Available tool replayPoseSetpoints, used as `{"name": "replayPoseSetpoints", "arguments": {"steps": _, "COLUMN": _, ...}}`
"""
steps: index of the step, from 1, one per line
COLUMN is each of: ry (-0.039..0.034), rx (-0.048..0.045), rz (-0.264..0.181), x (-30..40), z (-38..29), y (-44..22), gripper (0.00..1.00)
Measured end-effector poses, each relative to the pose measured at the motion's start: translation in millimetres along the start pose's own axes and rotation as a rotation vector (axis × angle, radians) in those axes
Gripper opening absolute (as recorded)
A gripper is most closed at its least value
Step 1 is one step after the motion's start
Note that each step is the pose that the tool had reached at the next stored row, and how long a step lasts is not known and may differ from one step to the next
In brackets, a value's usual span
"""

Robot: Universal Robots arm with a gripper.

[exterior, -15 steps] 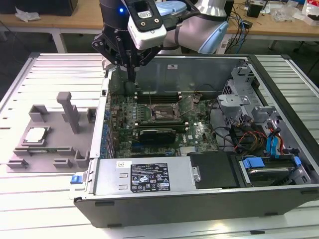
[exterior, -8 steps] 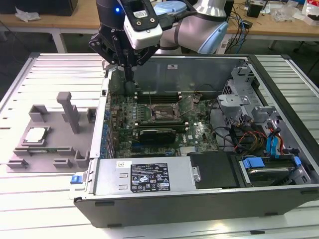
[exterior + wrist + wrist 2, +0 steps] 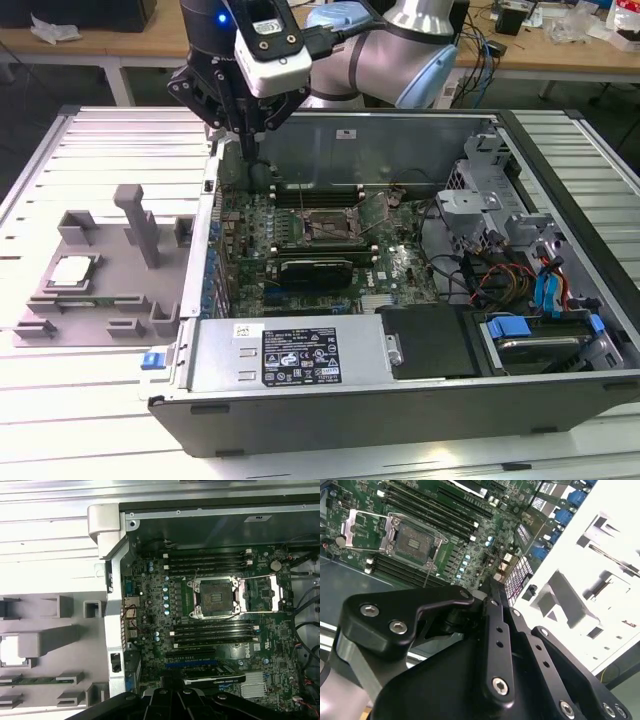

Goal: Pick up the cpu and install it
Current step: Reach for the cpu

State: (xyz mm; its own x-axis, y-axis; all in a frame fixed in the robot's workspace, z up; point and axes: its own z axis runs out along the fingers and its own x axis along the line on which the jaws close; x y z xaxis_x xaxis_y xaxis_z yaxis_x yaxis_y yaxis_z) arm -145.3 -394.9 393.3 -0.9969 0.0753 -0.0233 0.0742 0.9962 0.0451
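The cpu (image 3: 72,271), a flat silver square, lies in a recess of the grey holder (image 3: 130,285) at the exterior view's left, outside the computer case. In the first wrist view the cpu (image 3: 9,649) is a bright square at the picture's edge. The motherboard's socket (image 3: 330,228) stands with its metal frame flipped open and nothing in it, as both wrist views show (image 3: 216,597) (image 3: 415,542). My gripper (image 3: 250,158) hangs above the case's rear corner nearest the holder, well above the board. Its fingers (image 3: 492,610) are shut together with nothing between them.
The open black case (image 3: 330,400) has tall walls around the motherboard. Memory sticks (image 3: 210,562) flank the socket and a graphics card (image 3: 315,268) lies in front of it. Drive bays and coloured cables (image 3: 520,290) fill the exterior view's right. Grey posts (image 3: 135,225) rise from the holder.
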Motion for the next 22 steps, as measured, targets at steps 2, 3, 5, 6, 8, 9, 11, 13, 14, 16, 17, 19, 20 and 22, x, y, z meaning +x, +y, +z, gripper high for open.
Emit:
{"name": "replayPoseSetpoints", "arguments": {"steps": 2, "ry": 0.0000, "rx": 0.0000, "rz": 0.000, "x": 2.0, "z": 0.0, "y": 0.2, "gripper": 0.11}}
{"name": "replayPoseSetpoints", "arguments": {"steps": 3, "ry": 0.0000, "rx": 0.0000, "rz": 0.000, "x": 3.1, "z": 0.0, "y": 0.2, "gripper": 0.11}}
{"name": "replayPoseSetpoints", "arguments": {"steps": 5, "ry": 0.0000, "rx": 0.0001, "rz": 0.000, "x": 5.5, "z": -0.1, "y": 0.4, "gripper": 0.11}}
{"name": "replayPoseSetpoints", "arguments": {"steps": 6, "ry": 0.0000, "rx": 0.0000, "rz": 0.000, "x": 6.8, "z": -0.1, "y": 0.5, "gripper": 0.11}}
{"name": "replayPoseSetpoints", "arguments": {"steps": 8, "ry": 0.0000, "rx": 0.0000, "rz": 0.000, "x": 9.2, "z": -0.2, "y": 0.6, "gripper": 0.11}}
{"name": "replayPoseSetpoints", "arguments": {"steps": 9, "ry": 0.0000, "rx": 0.0000, "rz": 0.000, "x": 10.4, "z": -0.2, "y": 0.7, "gripper": 0.11}}
{"name": "replayPoseSetpoints", "arguments": {"steps": 11, "ry": 0.0000, "rx": 0.0000, "rz": 0.000, "x": 13.9, "z": -0.1, "y": 0.6, "gripper": 0.11}}
{"name": "replayPoseSetpoints", "arguments": {"steps": 13, "ry": 0.0000, "rx": 0.0000, "rz": 0.000, "x": 16.3, "z": 0.0, "y": 0.6, "gripper": 0.11}}
{"name": "replayPoseSetpoints", "arguments": {"steps": 14, "ry": 0.0000, "rx": 0.0000, "rz": 0.000, "x": 17.3, "z": 0.0, "y": 0.6, "gripper": 0.11}}
{"name": "replayPoseSetpoints", "arguments": {"steps": 16, "ry": 0.0000, "rx": 0.0000, "rz": 0.000, "x": 19.6, "z": 0.2, "y": 0.5, "gripper": 0.11}}
{"name": "replayPoseSetpoints", "arguments": {"steps": 17, "ry": 0.0000, "rx": 0.0000, "rz": 0.000, "x": 21.7, "z": 0.3, "y": 0.4, "gripper": 0.11}}
{"name": "replayPoseSetpoints", "arguments": {"steps": 19, "ry": 0.0000, "rx": 0.0000, "rz": 0.000, "x": 24.0, "z": 0.5, "y": 0.2, "gripper": 0.11}}
{"name": "replayPoseSetpoints", "arguments": {"steps": 20, "ry": 0.0000, "rx": 0.0000, "rz": 0.000, "x": 25.1, "z": 0.5, "y": 0.2, "gripper": 0.11}}
{"name": "replayPoseSetpoints", "arguments": {"steps": 22, "ry": 0.0000, "rx": 0.0000, "rz": 0.000, "x": 27.9, "z": 0.7, "y": 0.1, "gripper": 0.11}}
